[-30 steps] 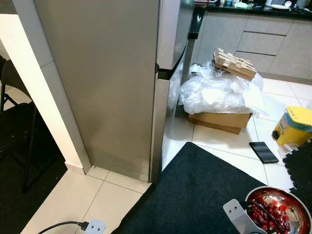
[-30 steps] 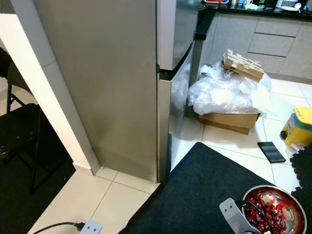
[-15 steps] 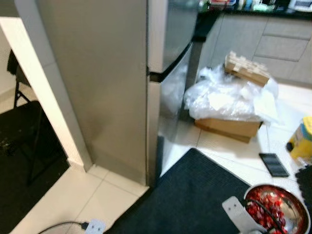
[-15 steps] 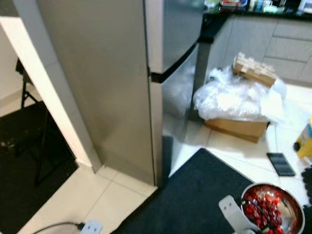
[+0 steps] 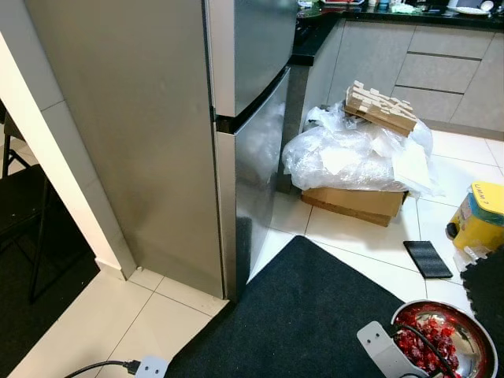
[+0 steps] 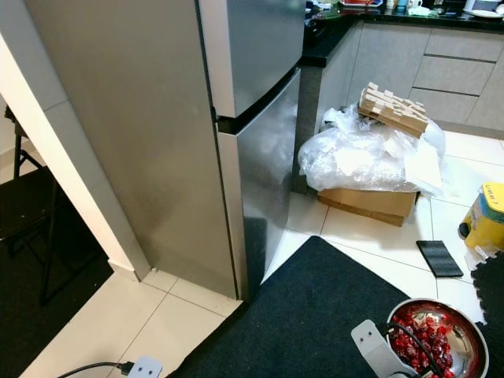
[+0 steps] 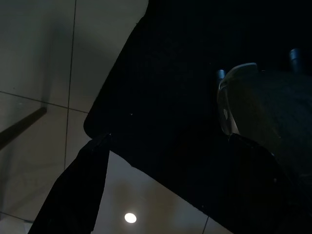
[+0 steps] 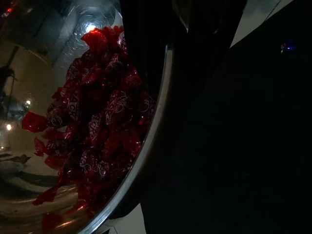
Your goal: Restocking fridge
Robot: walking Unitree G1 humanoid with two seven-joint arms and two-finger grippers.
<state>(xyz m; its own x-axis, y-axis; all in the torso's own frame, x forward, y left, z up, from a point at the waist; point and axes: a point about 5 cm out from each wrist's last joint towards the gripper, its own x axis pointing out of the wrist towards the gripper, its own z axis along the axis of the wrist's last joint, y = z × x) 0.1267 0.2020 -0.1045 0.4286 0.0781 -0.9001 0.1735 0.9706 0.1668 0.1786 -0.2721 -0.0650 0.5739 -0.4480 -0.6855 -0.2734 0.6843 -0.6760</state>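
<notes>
change: camera swung, more of fridge [image 5: 197,142] front shows
right end effector [image 6: 421,358]: clamped on bowl [image 6: 461,335] rim, lower left
hidden: bowl cut off
left end effector [image 7: 161,190]: dark, cannot tell

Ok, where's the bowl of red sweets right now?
The steel bowl sits low on the robot's right, held at its rim by the right claw, above the black mat.

Home kitchen: steel fridge [image 5: 236,118], grey cabinets [image 5: 441,67] under black countertop [image 5: 409,16], tiled floor [image 5: 354,236].
</notes>
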